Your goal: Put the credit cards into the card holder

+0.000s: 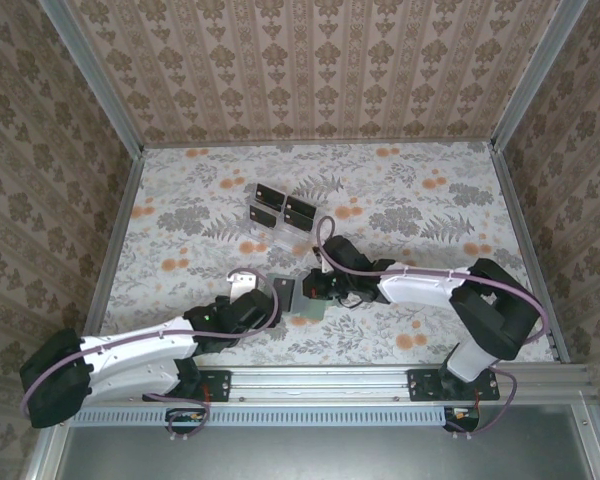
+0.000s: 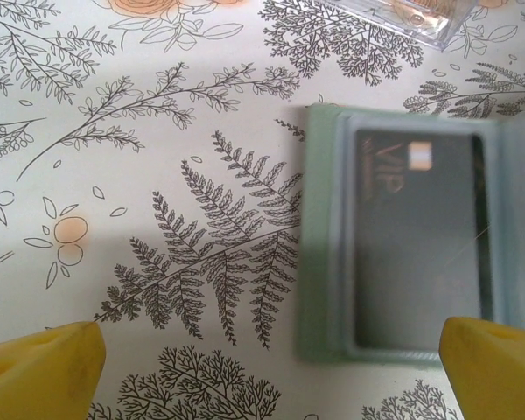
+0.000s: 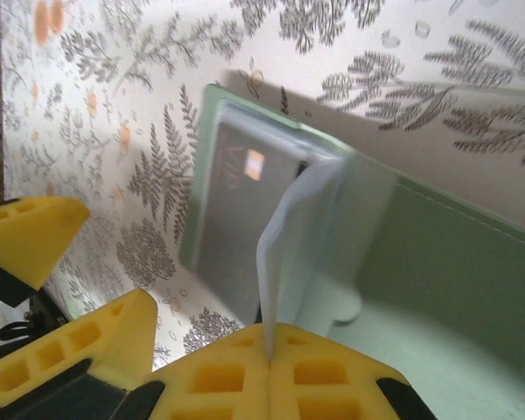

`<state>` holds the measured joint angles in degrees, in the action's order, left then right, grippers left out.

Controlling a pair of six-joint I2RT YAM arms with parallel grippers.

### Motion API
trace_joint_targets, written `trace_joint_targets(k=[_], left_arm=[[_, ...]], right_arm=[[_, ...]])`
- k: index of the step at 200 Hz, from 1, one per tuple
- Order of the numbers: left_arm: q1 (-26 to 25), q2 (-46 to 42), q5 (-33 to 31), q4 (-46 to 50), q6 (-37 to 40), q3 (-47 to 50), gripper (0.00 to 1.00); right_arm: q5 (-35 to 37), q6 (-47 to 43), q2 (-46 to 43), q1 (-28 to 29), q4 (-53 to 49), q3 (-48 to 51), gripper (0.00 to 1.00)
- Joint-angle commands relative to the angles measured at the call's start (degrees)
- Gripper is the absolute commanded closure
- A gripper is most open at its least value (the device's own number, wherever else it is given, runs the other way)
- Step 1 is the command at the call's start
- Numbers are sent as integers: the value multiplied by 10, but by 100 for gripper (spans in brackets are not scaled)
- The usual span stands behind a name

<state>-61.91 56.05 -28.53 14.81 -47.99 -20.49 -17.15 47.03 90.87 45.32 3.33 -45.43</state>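
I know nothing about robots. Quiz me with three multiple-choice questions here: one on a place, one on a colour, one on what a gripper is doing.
1. Where does the clear rack stand, compared with the card holder?
A. Farther from the arm bases
B. Nearer the arm bases
C. On top of it

2. What colour is the card holder's cover?
A. Red
B. Pale green
C. Dark blue

3. What is the right gripper doing?
A. Standing wide open
B. Lifting the rack
C. Pinching the holder's clear flap

Answers: 1 A, it sits higher in the top view. 2 B, both wrist views show green. 3 C, its yellow fingers are shut on the flap.
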Motion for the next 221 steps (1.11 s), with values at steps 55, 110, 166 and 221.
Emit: trace_joint_targets(k=[55,110,166,221], left_arm=[[7,8,-5,14,27,-26,0],[7,23,4,3,36,-39,0],[7,49,2,-5,41,-51,0],[8,74,5,-19,43,-59,0]], right_arm=[[-65,-76,37,-24,-24,-17,100],[-83,-134,41,-73,-70,-15,91],[-30,-109,-62,-68,-103,-5,60],[-12,-107,-51,-52,-120,-36,60]])
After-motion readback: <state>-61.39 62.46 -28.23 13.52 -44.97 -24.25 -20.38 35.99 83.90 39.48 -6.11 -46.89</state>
